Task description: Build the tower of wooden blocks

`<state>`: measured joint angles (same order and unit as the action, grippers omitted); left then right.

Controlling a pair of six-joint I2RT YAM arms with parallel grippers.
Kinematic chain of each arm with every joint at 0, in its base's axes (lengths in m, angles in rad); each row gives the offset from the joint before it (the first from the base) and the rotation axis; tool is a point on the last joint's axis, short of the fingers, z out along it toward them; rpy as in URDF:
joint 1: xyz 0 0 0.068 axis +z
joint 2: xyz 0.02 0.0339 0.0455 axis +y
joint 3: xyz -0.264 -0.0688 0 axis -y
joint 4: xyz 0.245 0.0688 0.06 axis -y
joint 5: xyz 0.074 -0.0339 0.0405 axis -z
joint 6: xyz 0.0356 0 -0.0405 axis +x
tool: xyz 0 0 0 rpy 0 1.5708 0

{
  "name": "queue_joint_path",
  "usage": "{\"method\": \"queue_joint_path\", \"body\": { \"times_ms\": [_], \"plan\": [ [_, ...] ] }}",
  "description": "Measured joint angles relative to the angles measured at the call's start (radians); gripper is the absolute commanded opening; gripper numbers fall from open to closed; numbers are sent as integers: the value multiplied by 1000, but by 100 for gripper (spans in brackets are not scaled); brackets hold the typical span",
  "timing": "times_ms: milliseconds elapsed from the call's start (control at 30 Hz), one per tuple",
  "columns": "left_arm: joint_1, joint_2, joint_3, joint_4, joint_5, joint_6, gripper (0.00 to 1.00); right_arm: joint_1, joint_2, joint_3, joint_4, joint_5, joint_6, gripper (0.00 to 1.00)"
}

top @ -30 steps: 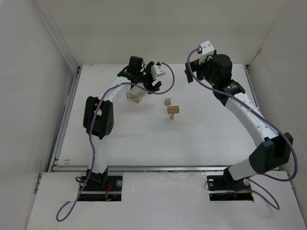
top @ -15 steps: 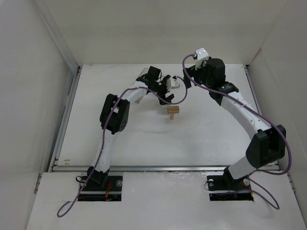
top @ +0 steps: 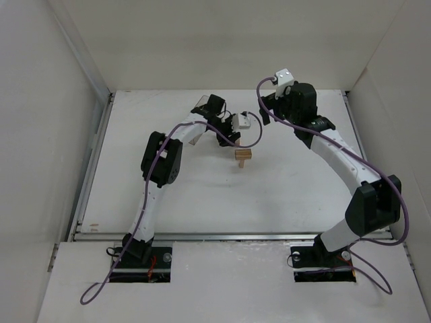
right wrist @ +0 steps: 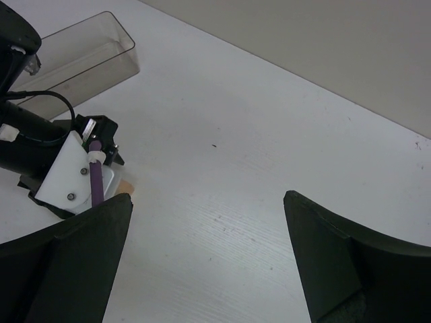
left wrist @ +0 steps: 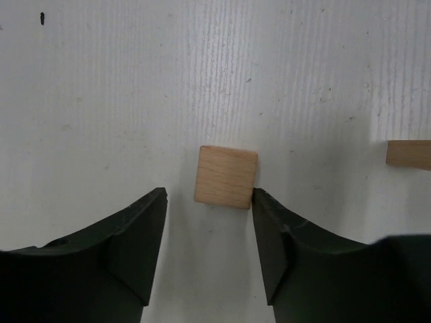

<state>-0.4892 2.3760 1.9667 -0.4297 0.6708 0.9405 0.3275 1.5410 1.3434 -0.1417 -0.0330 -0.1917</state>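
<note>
One loose block (left wrist: 225,177) sits inside my left end effector (left wrist: 209,195), open, gripping nothing; lined up to grab for the tower (top: 243,156).

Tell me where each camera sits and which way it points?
Top: fixed above and behind the arms, looking down on the table; both arms show whole, left gripper by the tower.
Left wrist: on the left arm, looking straight down at a block between its own fingers.
Right wrist: on the right arm, looking slantwise across the table at the left gripper and box, past its own fingers.
Shared: top and right wrist both show the box.
</note>
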Motion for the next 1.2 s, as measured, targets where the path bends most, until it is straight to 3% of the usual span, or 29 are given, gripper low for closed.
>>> {"method": "queue_joint_path", "body": {
  "times_ms": [100, 133, 200, 367, 400, 500, 567, 700, 1000, 1200],
  "plan": [
    [-4, 0, 1, -1, -16, -3, 51, 0, 0, 0, -1, 1, -4, 100],
    [-6, 0, 1, 0, -24, -8, 61, 0, 0, 0, 0, 1, -6, 100],
    [-9, 0, 4, 1, -29, -13, 67, 0, 0, -2, -1, 3, -11, 100],
    [-14, 0, 5, 2, -32, -4, 69, -2, -5, -17, -2, 13, -24, 100],
    [-14, 0, 5, 5, -32, -2, 67, -4, -5, -17, -3, 14, -26, 100],
    [-14, 6, 6, 26, -36, 2, 45, -8, -6, -17, -4, 18, -33, 100],
    [-14, 15, 9, 34, -41, 8, 25, -8, -8, -17, -5, 19, -37, 100],
    [-13, 19, 13, 45, -44, 26, 0, -8, -13, -18, -7, 24, -45, 100],
    [15, 19, 18, 74, -43, -18, 0, -8, -17, -18, -7, 27, -49, 100],
    [83, 15, 113, 82, -46, -67, 0, -16, -17, -18, -7, 27, -42, 100]
  ]
}}
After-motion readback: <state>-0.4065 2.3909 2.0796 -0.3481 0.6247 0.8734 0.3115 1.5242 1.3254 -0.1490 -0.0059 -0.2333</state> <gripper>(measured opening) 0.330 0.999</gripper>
